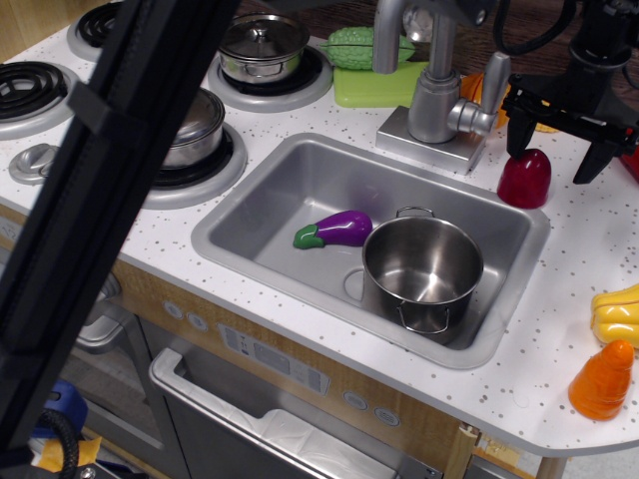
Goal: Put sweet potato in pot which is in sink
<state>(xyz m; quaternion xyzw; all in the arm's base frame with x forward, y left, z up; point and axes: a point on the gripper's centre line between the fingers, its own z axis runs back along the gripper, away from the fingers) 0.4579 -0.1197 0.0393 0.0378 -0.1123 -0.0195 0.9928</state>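
Toy kitchen (sink, stove burners)

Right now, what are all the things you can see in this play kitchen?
sweet potato: 1, dark red, counter right of faucet
pot: 1, steel, lidless, in sink
sink: 1, grey, set in counter
eggplant: 1, purple, in sink beside pot
faucet: 1, grey, behind sink
lidded pots: 2, steel, on burners
orange cone toy: 1, counter's right edge
yellow toy: 1, right edge
green toy: 1, on green block
gripper: 1, black, open, above sweet potato
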